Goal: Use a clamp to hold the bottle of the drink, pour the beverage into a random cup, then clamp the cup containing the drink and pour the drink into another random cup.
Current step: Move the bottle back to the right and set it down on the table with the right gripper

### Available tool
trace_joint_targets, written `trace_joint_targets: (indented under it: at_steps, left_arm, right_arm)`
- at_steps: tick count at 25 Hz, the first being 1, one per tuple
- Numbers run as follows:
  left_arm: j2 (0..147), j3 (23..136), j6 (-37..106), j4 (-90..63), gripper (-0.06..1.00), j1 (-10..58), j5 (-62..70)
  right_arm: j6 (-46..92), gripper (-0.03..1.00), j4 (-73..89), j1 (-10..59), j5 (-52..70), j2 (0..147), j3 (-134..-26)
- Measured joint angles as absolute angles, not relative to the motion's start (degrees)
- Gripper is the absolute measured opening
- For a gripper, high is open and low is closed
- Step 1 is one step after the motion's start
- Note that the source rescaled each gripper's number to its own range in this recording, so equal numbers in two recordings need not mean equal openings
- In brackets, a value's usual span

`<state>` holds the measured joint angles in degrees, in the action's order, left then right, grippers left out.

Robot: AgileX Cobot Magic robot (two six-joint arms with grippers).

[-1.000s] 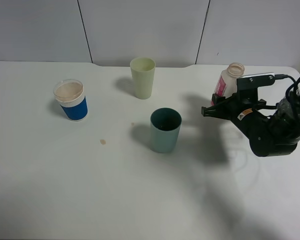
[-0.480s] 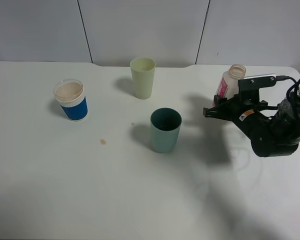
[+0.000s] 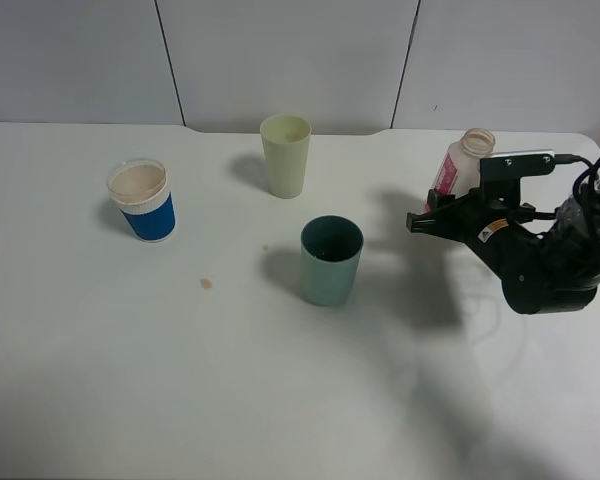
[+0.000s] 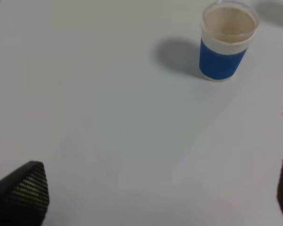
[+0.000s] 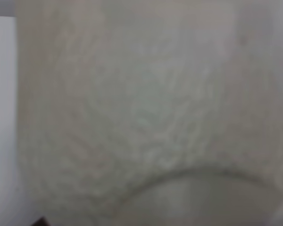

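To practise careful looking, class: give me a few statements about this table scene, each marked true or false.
1. Three cups stand upright on the table: a blue cup, a pale green cup and a teal cup. True.
2. The bottle lies flat beside the blue cup. False: it is far off to the right, roughly upright, held by the right gripper.
3. The left gripper holds the blue cup. False: its jaws stand open, apart from the cup.
4. In the high view, the blue cup is the leftmost cup. True.
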<state>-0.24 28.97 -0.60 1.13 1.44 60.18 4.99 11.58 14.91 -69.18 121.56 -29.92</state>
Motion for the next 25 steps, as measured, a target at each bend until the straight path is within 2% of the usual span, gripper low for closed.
trace_joint_targets:
  at_steps: [25]
  left_arm:
    - [-0.2,29.0,-0.6,1.1,0.94,1.4,60.2]
  right_arm:
    - [5.0,0.0,13.5,14.9,-69.2,121.6,-29.9]
